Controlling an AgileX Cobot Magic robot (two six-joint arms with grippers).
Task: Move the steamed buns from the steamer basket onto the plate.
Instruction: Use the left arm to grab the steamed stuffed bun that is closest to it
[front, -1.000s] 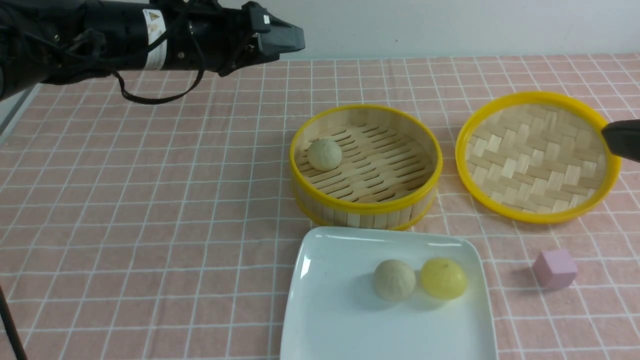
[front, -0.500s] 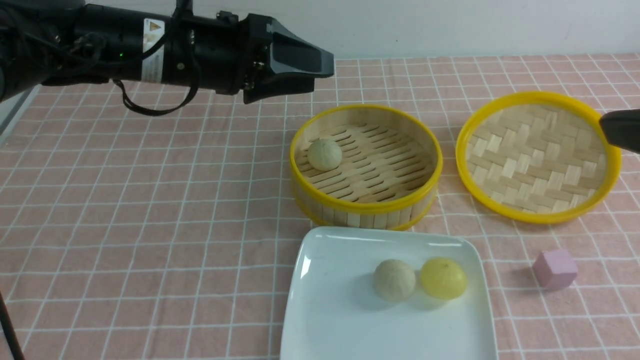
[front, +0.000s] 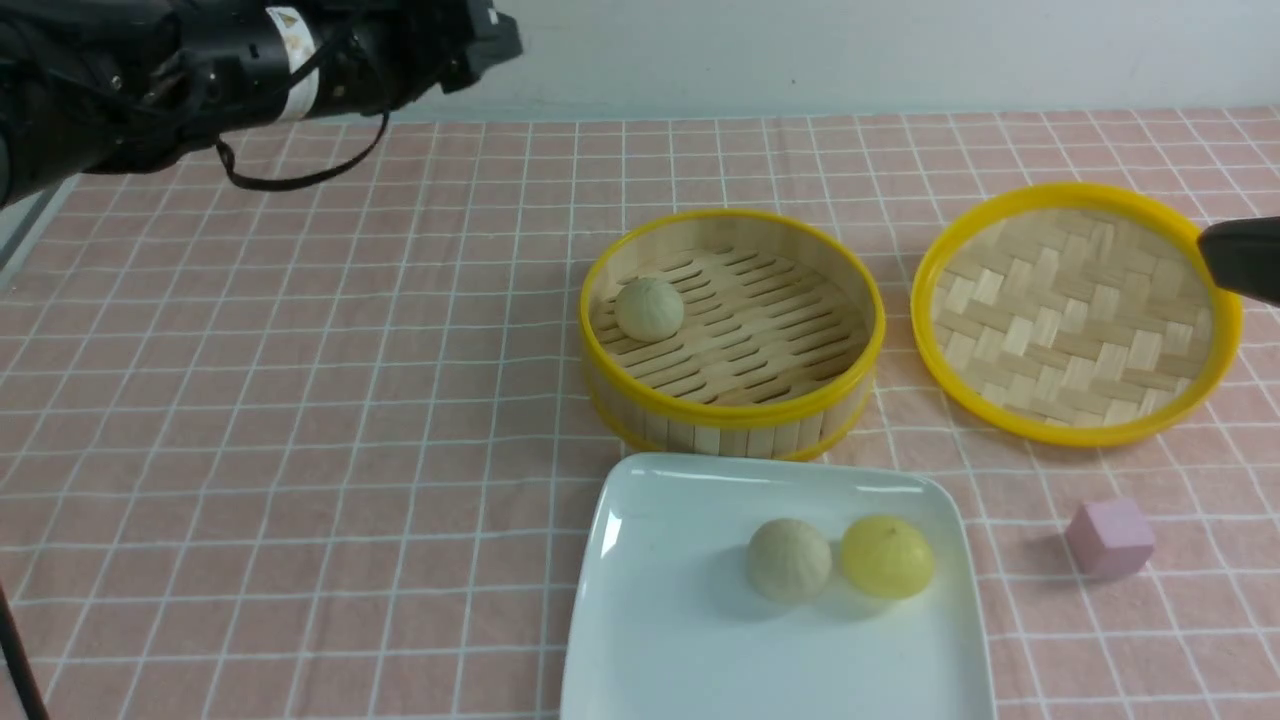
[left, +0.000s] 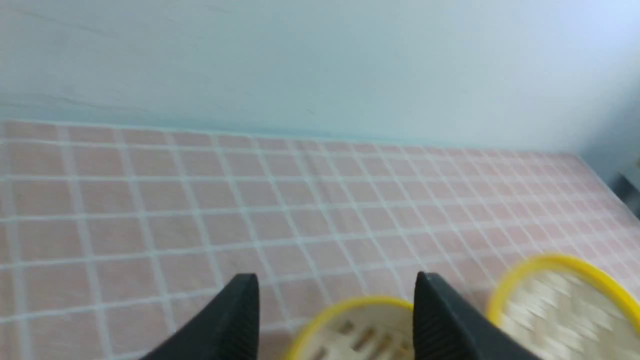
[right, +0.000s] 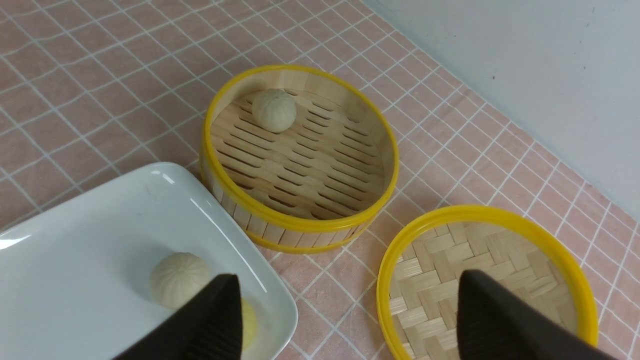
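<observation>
left end effector (left: 335, 280): fingers spread, nothing between them, released. it sits high over the far left of the desk (front: 300, 400), well apart from the steamer basket (front: 735, 415). front view shows the left arm (front: 250, 70) at top left; its fingertips are the dark block at its end, near the top edge. left wrist view is blurred: the basket's rim shows between the fingertips, the lid (left: 552, 305) just beside it.

right end effector (right: 347, 276): fingers wide apart, empty, released. it hovers above the desk on the right; right wrist view looks down on basket, plate (right: 75, 280) and lid. front view shows just one dark tip over the lid's right rim.

buns: first beige bun (front: 649, 308) is in the steamer basket, on the slatted floor close to the left wall. second beige bun (front: 788, 560) and yellow bun (front: 886, 557) are on the plate, side by side and touching as far as I can tell, beige on the left, both right of the plate's centre.

layout: plate is nearest the robot, its far edge just beside the basket's near wall. lid lies woven side up, right of the basket, near but apart. pink cube (front: 1110, 538) sits on the desk right of the plate, apart from it, nearer the robot than the lid.
</observation>
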